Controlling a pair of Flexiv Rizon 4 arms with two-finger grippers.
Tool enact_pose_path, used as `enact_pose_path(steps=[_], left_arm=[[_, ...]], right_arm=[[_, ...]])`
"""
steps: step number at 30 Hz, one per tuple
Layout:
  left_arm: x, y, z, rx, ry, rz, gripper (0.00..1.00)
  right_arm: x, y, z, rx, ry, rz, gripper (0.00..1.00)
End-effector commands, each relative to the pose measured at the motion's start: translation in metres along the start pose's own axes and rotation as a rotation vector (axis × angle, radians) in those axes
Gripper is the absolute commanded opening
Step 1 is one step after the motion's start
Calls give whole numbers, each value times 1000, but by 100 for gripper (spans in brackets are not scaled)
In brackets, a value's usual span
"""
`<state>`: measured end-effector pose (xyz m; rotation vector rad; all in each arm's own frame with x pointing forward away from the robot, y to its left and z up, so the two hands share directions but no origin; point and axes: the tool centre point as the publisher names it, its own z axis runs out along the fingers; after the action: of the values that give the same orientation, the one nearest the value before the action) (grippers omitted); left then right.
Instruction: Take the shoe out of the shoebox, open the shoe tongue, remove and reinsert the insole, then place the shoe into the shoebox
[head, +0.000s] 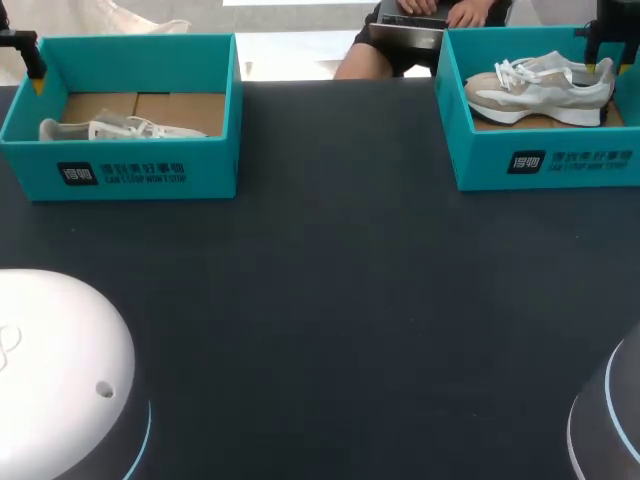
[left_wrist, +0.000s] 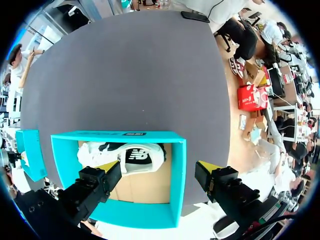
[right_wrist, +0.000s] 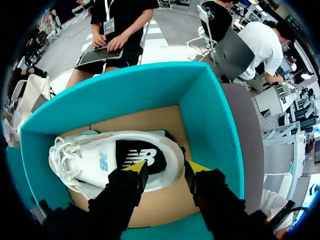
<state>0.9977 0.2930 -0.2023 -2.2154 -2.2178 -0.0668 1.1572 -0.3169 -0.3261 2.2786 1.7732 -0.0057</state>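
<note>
Two teal shoeboxes stand at the table's far edge. In the right shoebox (head: 545, 160) (right_wrist: 210, 115) lies a white and grey shoe (head: 540, 88) (right_wrist: 95, 160), its black insole (right_wrist: 131, 156) showing. My right gripper (head: 598, 62) (right_wrist: 165, 170) is down in that box, closing on the shoe's heel, one finger inside the collar and one behind the heel. The left shoebox (head: 130, 170) (left_wrist: 177, 185) holds a second white shoe (head: 120, 129) (left_wrist: 122, 157), upright. My left gripper (head: 35, 70) (left_wrist: 159, 170) hangs open above that box's back left corner, holding nothing.
The dark tabletop (head: 330, 300) stretches between and in front of the boxes. My arms' rounded bases (head: 60, 370) (head: 610, 420) fill the near corners. In the left wrist view the right shoebox (left_wrist: 31, 152) shows far off to the side.
</note>
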Motion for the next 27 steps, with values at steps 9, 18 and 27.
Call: enact_pose_path(steps=[9, 18, 27], left_arm=[[0, -1, 0, -2, 2, 0, 100], [0, -1, 0, -2, 2, 0, 100], [0, -1, 0, -2, 2, 0, 100]], right_arm=[[-1, 3, 29, 79, -22, -10, 48], [-5, 2, 36, 70, -80, -29, 0], [-14, -6, -2, 42, -66, -38, 0]])
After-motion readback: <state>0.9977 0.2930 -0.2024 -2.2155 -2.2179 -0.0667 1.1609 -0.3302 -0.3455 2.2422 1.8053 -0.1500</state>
